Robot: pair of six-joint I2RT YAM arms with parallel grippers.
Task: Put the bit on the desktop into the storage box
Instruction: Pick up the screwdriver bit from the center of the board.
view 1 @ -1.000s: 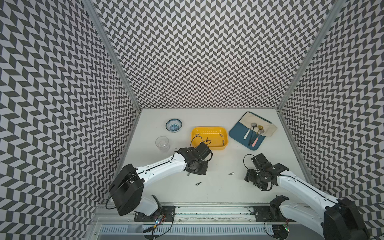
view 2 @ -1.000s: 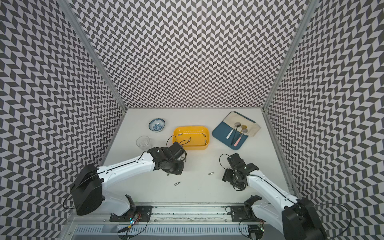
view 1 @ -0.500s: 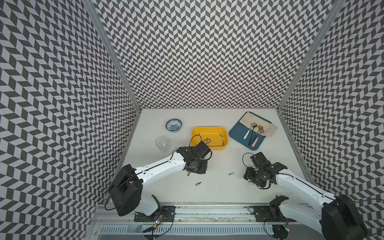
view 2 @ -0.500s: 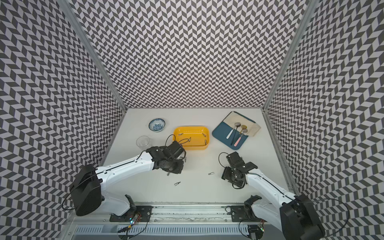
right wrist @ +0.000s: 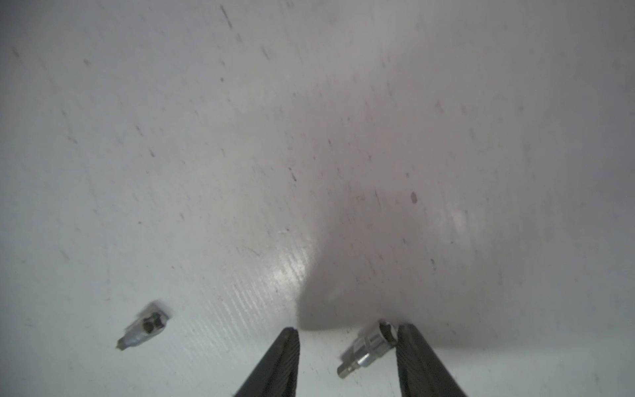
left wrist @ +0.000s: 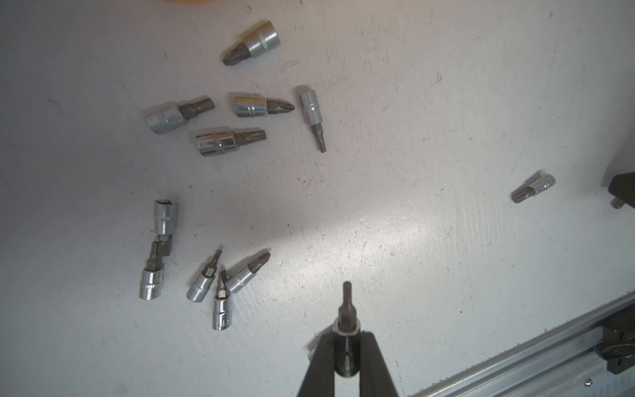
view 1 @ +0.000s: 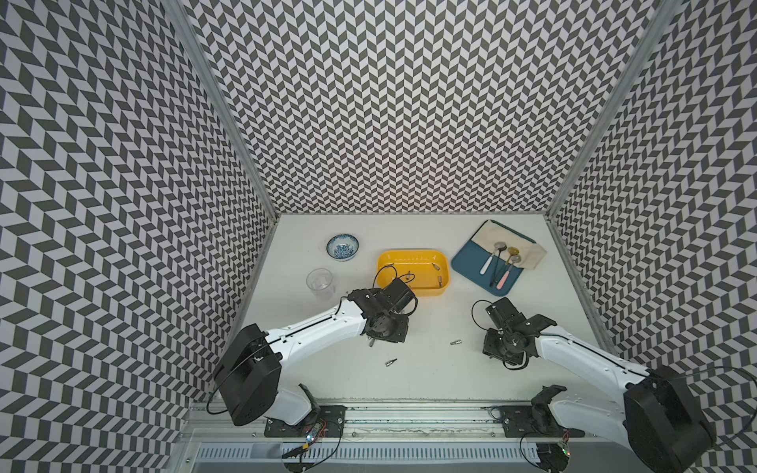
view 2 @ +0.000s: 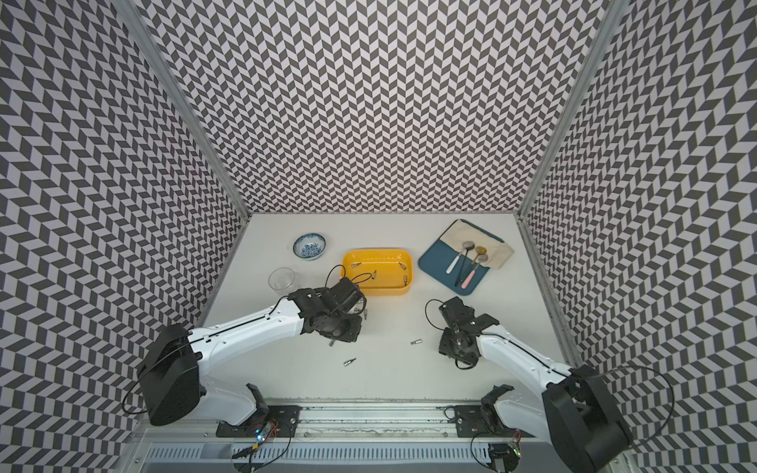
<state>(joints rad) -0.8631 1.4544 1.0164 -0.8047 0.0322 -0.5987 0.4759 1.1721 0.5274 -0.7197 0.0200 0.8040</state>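
The left gripper (left wrist: 347,338) is shut on a small silver bit (left wrist: 346,311) whose dark tip sticks out past the fingertips, above the off-white desktop (view 1: 430,381). In a top view this gripper (view 1: 372,338) is just in front of the yellow storage box (view 1: 409,250), which holds several bits. The right gripper (right wrist: 347,331) is open and low on the desktop. A bit (right wrist: 369,347) lies between its fingers and touches one of them. Two loose bits (view 1: 455,342) (view 1: 391,362) lie between the arms. Several more bits (left wrist: 237,137) show in the left wrist view.
A blue-patterned bowl (view 1: 343,247) and a clear cup (view 1: 320,281) stand at the back left. A blue-and-cream tray (view 1: 467,262) with spoons lies at the back right. Chevron walls close three sides, and a metal rail (view 1: 389,413) runs along the front edge.
The right gripper's jaws have narrowed around the bit lying between them, and that arm has shifted slightly left. The left arm has hardly moved and still holds its bit.
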